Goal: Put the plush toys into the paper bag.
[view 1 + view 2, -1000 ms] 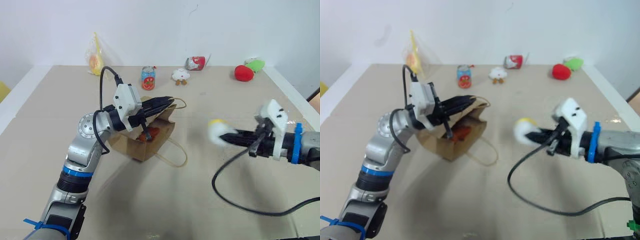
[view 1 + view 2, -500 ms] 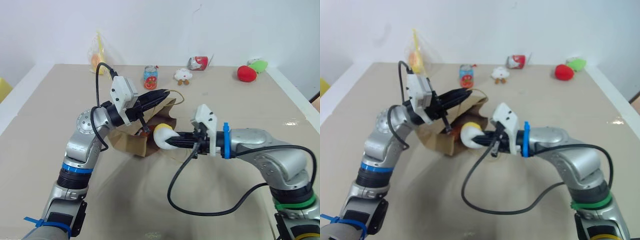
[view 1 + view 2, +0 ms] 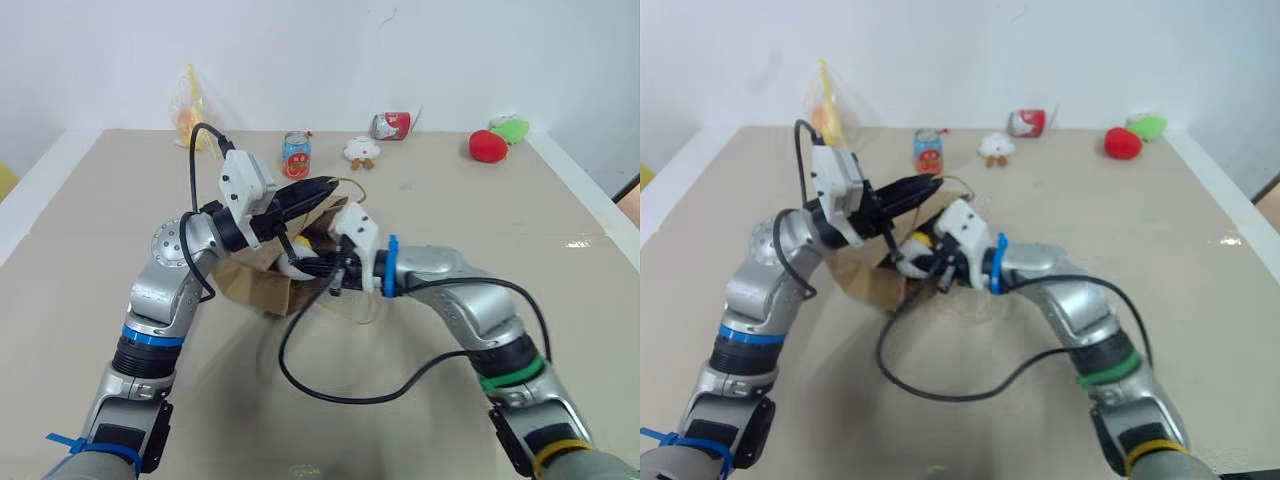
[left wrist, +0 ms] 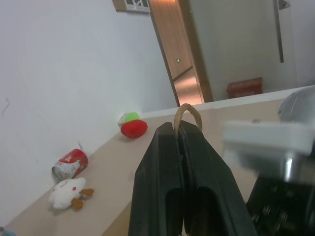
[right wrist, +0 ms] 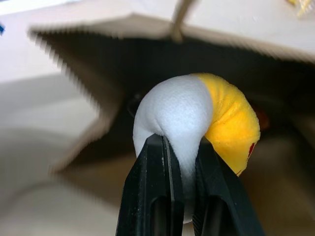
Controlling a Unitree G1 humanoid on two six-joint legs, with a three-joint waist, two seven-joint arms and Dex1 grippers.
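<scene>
At mid-table I have the paper bag [image 3: 262, 283] lying tilted with its mouth turned toward my right arm. My left gripper [image 4: 180, 129] is pinched fully closed on one cord handle [image 4: 187, 112], the tan loop poking out just past the fingertips, and it holds the bag's upper edge lifted so the mouth gapes. My right gripper [image 5: 183, 147] is clamped on the egg toy [image 5: 197, 120], its two black fingers squeezing a fold of the white half while the yellow half bulges to one side. From the wrist camera the egg sits right at the bag's opening, the dark interior directly behind it and the serrated paper rim framing it above. From the head cameras the egg [image 3: 914, 254] shows just below the left gripper, at the mouth; I cannot tell whether it has crossed the rim. Something reddish-orange glimpses inside the bag beyond the egg, too hidden to name. The second handle [image 3: 352, 305] lies slack on the table under my right forearm.

Along the far edge, well apart from the bag, stand a can [image 3: 295, 155], a small white plush [image 3: 361, 150], a tipped red can [image 3: 391, 125], a red plush [image 3: 487, 146] with a green plush [image 3: 512, 130] just beside it, and a clear plastic bag [image 3: 190, 112] with yellow contents.
</scene>
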